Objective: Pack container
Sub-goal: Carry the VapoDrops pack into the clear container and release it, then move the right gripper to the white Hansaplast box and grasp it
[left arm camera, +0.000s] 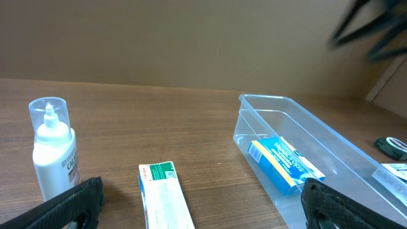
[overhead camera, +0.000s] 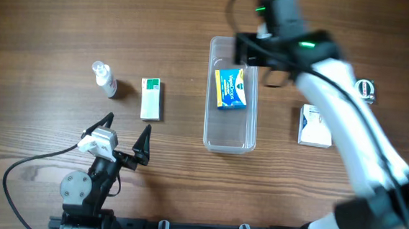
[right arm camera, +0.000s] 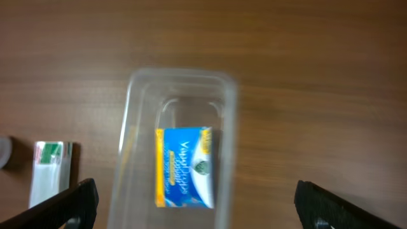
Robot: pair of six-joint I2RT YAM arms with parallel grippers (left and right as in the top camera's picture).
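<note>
- Overhead: the container [overhead camera: 230, 134] lies mid-bench [overhead camera: 45, 24], upright with its top open and its long side running away from the robot base.
- A blue box [overhead camera: 231, 88] lies flat inside it, in the far half.
- Left of the container and apart from it, a green-and-white box [overhead camera: 151, 98] lies flat on the bench. The spray bottle [overhead camera: 104, 78] is further left, near that box but not touching it.
- Right of the container and well apart, there is a white box [overhead camera: 315, 126]. A small dark roll [overhead camera: 365, 88] sits beyond it, nearer the right edge.
- The left pincer [overhead camera: 127, 123] is close to the base on the left side. It is spread wide, holds nothing and touches none of the items.
- The right pincer [overhead camera: 259, 57] hangs over the container's far end. It is motion-blurred here, but the gap is open.
- Left wrist: both dark fingers sit at the lower corners, far apart, with nothing between them.
- In the gap, the green-and-white box is nearest. The spray bottle stands upright at the left with a clear cap on.
- The container is at the right, with the blue box resting on its floor.
- The roll and a corner of the white box show at the far right edge.
- Right wrist: the camera looks straight down on the container, rounded far end at the top of the frame. The blue box lies flat inside, label up.
- The right pincer's fingers sit at the lower corners, wide apart and empty, with the container between and below them.
- The green-and-white box shows at the left edge, outside the container wall.
</note>
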